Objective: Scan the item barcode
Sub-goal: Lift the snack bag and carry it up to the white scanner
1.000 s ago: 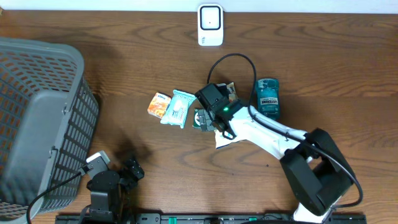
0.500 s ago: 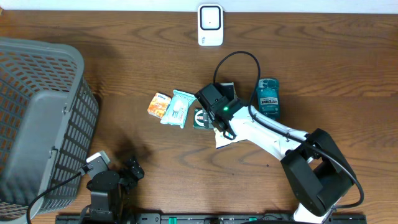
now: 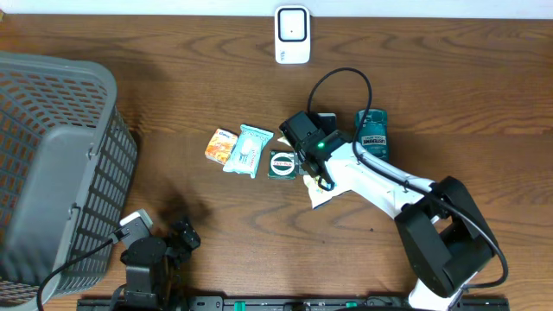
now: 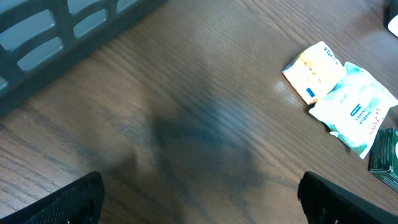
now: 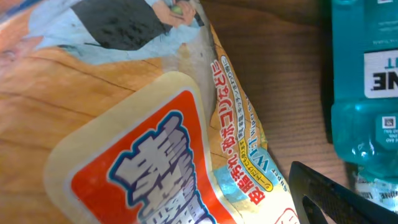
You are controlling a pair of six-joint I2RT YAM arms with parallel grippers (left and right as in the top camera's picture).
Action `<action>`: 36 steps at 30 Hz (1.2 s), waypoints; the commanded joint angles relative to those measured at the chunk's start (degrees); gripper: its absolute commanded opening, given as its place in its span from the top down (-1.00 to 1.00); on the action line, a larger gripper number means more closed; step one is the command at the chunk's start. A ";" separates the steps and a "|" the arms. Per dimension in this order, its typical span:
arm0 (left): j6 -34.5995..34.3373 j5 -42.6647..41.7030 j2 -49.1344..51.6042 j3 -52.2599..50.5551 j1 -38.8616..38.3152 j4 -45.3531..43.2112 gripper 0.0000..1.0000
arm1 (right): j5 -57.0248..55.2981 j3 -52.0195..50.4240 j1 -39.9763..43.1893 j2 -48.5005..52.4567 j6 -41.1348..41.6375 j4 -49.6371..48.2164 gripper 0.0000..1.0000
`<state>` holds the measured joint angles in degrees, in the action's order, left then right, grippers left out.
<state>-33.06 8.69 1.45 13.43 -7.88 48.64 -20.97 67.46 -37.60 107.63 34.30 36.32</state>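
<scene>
A cleaning-wipes packet (image 5: 155, 143) with an orange-red label and Japanese print fills the right wrist view, close under the camera. In the overhead view only its pale corner (image 3: 320, 195) shows from under the right arm. My right gripper (image 3: 313, 149) is low over this packet with its jaws wide. One dark finger (image 5: 333, 196) stands just beside the packet's right edge; the other is hidden. A white scanner-like device (image 3: 292, 34) stands at the table's back edge. My left gripper (image 4: 202, 208) hangs open over bare wood at the front left.
A teal mouthwash bottle (image 3: 372, 134) lies right of the right gripper. A dark green packet (image 3: 282, 164), a pale teal wipes pack (image 3: 248, 149) and a small orange packet (image 3: 221, 144) lie in a row to its left. A grey mesh basket (image 3: 52, 164) fills the left side.
My right gripper has shifted to the right, uncovering the dark green packet. The cleaning-wipes packet's pale corner has moved right with the arm. The left arm has not moved.
</scene>
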 commanded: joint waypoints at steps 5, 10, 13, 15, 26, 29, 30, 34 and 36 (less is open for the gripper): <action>0.15 1.44 -0.09 -0.15 0.20 3.74 -0.96 | -3.10 -0.11 0.92 9.33 -15.41 2.12 -0.24; 0.13 1.44 -0.09 -0.15 0.20 3.74 -0.96 | 1.44 1.20 0.94 8.81 -15.74 6.91 0.98; 0.15 1.42 -0.09 -0.15 0.20 3.74 -0.96 | 15.08 7.37 2.43 6.01 -18.88 14.86 0.98; 0.13 1.42 -0.09 -0.15 0.20 3.74 -0.96 | 28.94 12.83 4.42 2.91 -24.52 21.62 0.98; 0.13 1.42 -0.09 -0.15 0.20 3.74 -0.96 | 79.78 20.28 11.50 -11.23 -30.23 36.85 0.97; 0.13 1.44 -0.09 -0.15 0.20 3.74 -0.96 | 88.76 20.28 11.69 -12.17 -21.18 37.22 0.98; 0.13 1.42 -0.09 -0.15 0.20 3.74 -0.96 | 90.01 20.28 11.69 -12.17 -17.59 37.55 0.98; 0.15 1.42 -0.09 -0.15 0.20 3.74 -0.96 | 91.01 20.28 11.87 -12.15 -0.57 37.81 0.98; 0.13 1.44 -0.09 -0.15 0.20 3.74 -0.95 | 91.01 20.28 12.66 -12.13 3.43 37.16 0.98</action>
<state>-33.06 8.64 1.45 13.43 -7.88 48.69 63.83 86.72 -26.15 96.16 24.95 74.06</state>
